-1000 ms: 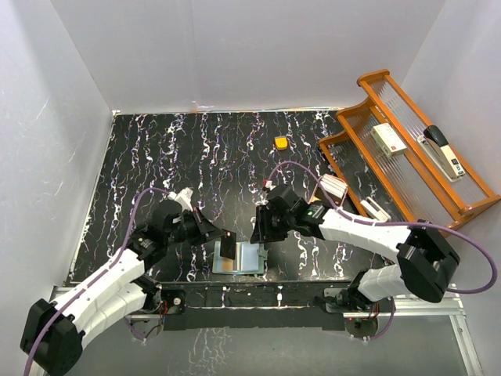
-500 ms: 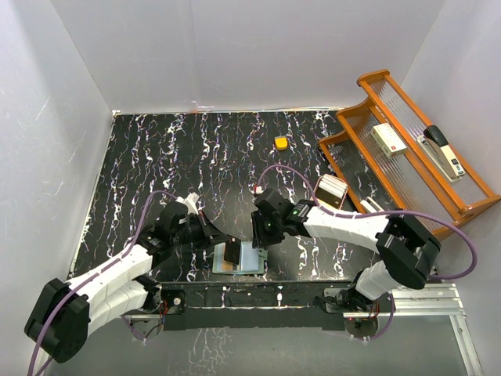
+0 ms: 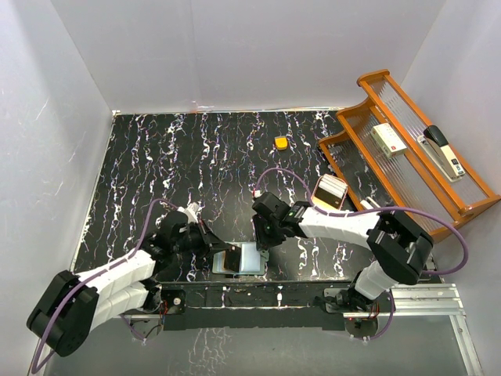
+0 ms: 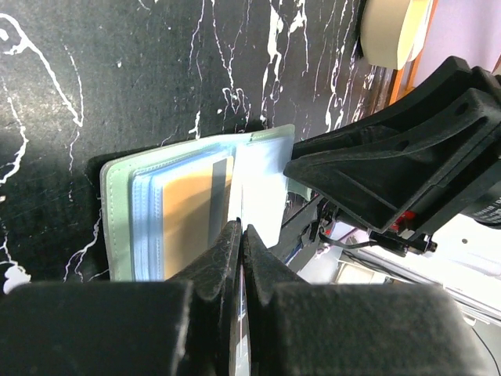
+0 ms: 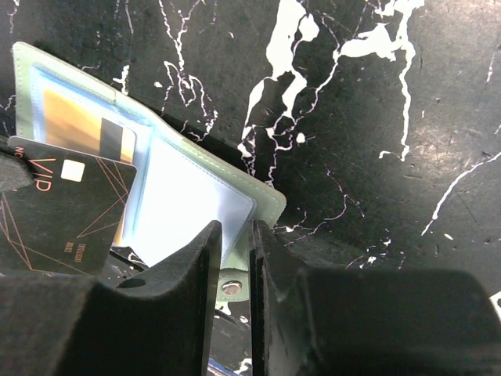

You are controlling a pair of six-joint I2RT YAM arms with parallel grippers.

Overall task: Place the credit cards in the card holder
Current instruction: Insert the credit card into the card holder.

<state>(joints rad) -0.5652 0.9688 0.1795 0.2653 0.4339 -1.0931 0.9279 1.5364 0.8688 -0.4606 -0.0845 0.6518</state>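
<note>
The pale green card holder (image 3: 252, 258) lies open near the table's front edge, with a yellow credit card (image 4: 188, 211) (image 5: 74, 117) in its left clear pocket. My left gripper (image 3: 225, 251) (image 4: 241, 229) is shut on a dark credit card (image 3: 233, 260) (image 5: 66, 207) marked VID. It holds the card tilted over the holder's left half, and the left wrist view shows it edge-on. My right gripper (image 3: 261, 238) (image 5: 235, 227) stands at the holder's right flap (image 5: 266, 205). Its jaws are a narrow gap apart, with the flap's edge and snap tab (image 5: 231, 288) showing between them.
A small orange block (image 3: 280, 142) sits at the back of the black marbled table. A tan rectangular box (image 3: 330, 190) stands right of centre, beside a wooden tiered rack (image 3: 368, 78) holding a stapler (image 3: 442, 149) and a box. White walls enclose three sides.
My left gripper brought the dark card down over the holder. My right gripper came down at the holder's right edge, and its jaws narrowed.
</note>
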